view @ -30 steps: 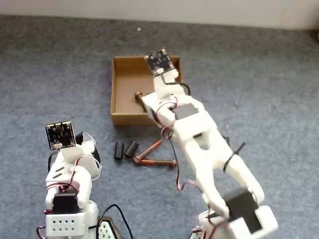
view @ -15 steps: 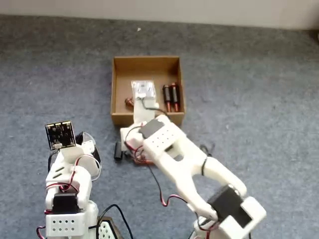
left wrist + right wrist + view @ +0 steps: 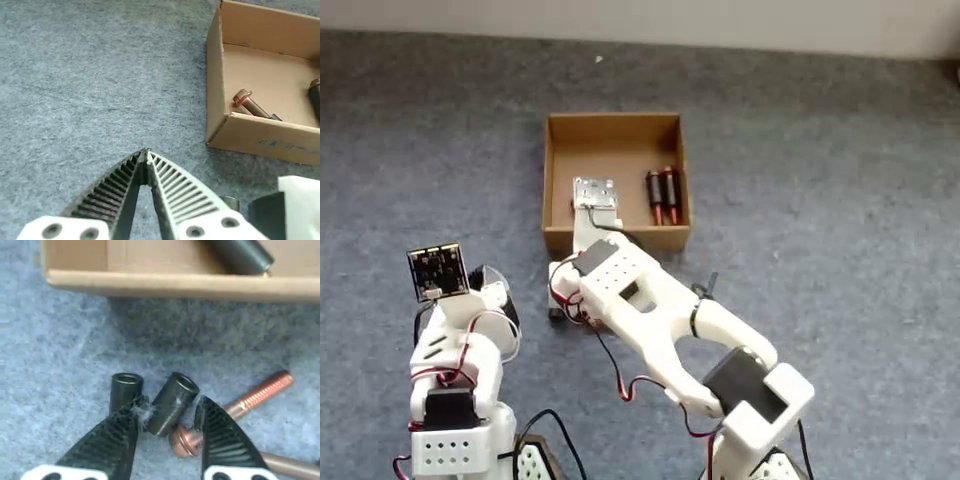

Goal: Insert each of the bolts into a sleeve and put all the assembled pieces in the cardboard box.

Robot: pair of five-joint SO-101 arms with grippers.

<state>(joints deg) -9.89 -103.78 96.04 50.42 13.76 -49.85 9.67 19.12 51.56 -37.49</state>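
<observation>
Grey, carpet-like worktop (image 3: 840, 150) with a short, flecked pile, reaching to every side. A pale, plain strip (image 3: 740, 22) runs along its far edge. The light is soft and even, with faint shadows.

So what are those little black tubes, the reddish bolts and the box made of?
The tubes look like matte black metal or plastic, hard to tell which: dull, smooth, hollow. The bolts seem to be copper-coloured metal: reddish sheen, flanged heads. The box looks like plain brown cardboard: matte tan walls, folded corners.

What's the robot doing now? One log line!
right fingers: open astride black sleeve on carpet | left fingers: shut, over carpet | cardboard box: assembled pieces inside
</observation>
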